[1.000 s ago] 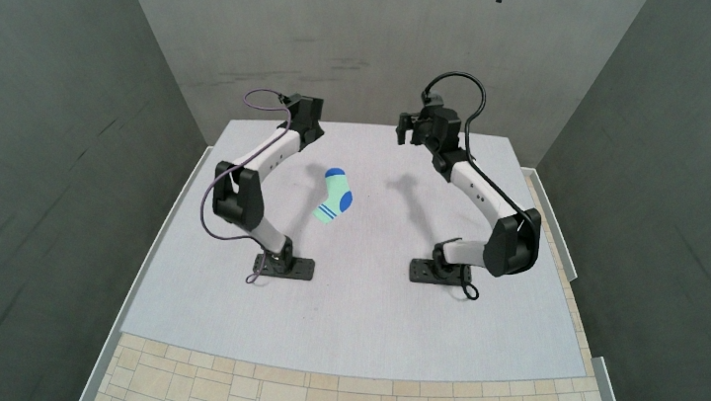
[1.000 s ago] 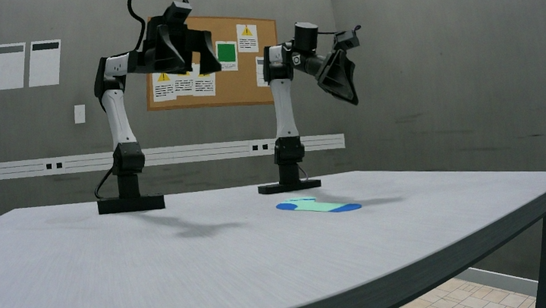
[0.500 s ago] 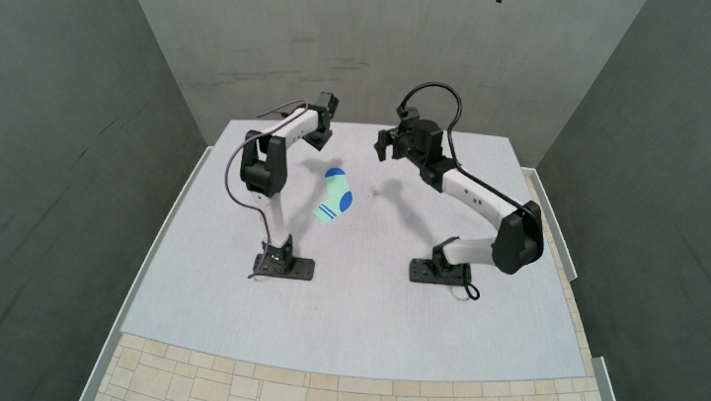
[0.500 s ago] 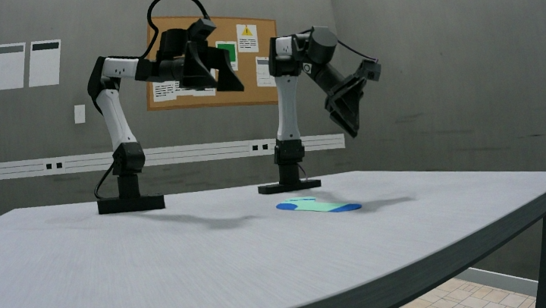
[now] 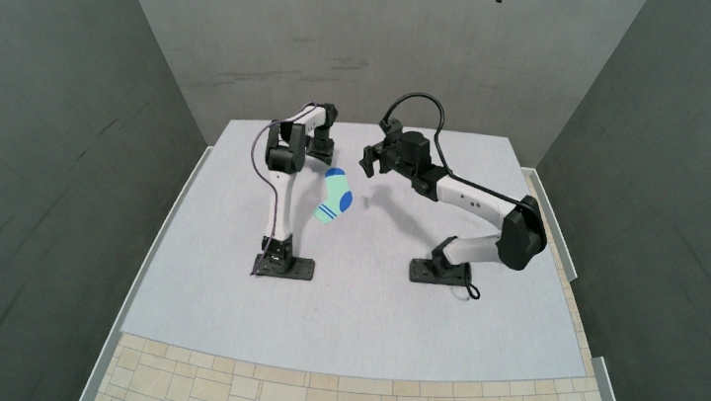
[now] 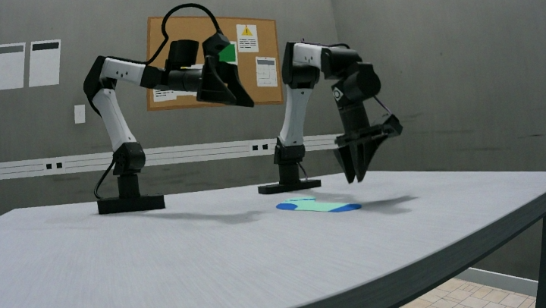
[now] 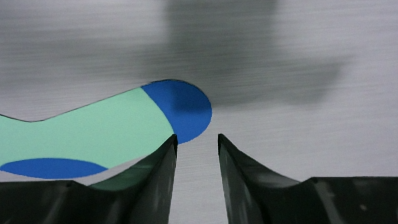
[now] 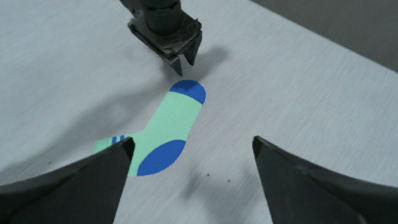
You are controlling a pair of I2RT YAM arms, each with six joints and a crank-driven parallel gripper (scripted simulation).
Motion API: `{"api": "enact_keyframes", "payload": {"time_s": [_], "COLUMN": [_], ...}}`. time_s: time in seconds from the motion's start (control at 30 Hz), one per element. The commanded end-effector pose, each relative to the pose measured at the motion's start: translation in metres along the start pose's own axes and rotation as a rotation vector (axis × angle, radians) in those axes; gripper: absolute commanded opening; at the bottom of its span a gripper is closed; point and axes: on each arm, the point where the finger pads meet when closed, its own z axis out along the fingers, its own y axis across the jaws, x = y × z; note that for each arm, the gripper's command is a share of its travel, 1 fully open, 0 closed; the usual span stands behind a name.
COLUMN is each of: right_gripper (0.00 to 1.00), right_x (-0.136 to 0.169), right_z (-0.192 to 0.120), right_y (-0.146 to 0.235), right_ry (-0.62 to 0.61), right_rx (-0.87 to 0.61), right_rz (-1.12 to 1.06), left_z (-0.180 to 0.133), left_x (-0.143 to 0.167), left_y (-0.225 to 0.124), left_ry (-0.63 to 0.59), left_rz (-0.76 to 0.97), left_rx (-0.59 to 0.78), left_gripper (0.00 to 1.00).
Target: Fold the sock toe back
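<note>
Below the raised left gripper, near its fingertips, lies the flat sock.

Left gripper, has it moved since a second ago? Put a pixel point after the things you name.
Yes; the left gripper (image 5: pixel 326 161) (image 6: pixel 354 182) (image 7: pixel 197 137) (image 8: pixel 186 69) came down toward the table (image 6: pixel 229 259) in the exterior view.
</note>
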Motion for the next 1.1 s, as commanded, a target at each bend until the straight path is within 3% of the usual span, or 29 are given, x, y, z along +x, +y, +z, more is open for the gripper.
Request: {"api": "enact_keyframes", "payload": {"time_s": [0.0,0.23,0.73,0.97,1.07], "right_gripper": [1.00,1.00,1.00,1.00,1.00], "right_x": [-0.003,0.008,0.015,0.015,0.015], "right_z": [0.003,0.003,0.005,0.004,0.004], "right_y": [0.007,0.008,0.007,0.007,0.007], "right_ry": [-0.032,-0.018,-0.027,-0.029,-0.029], "right_rx": [-0.027,-0.026,-0.013,-0.012,-0.012], "right_rz": [-0.016,-0.016,-0.010,-0.010,-0.010], "left_z": [0.009,0.038,0.067,0.048,0.060], "left_x": [0.011,0.017,0.020,0.024,0.028], "left_y": [0.002,-0.011,-0.001,-0.003,0.007], "left_ry": [0.110,0.168,0.152,0.161,0.159], "left_rz": [-0.124,-0.199,-0.184,-0.191,-0.189], "left_rx": [-0.155,-0.210,-0.234,-0.191,-0.235], "left_gripper": [0.34,0.34,0.34,0.34,0.34]}}
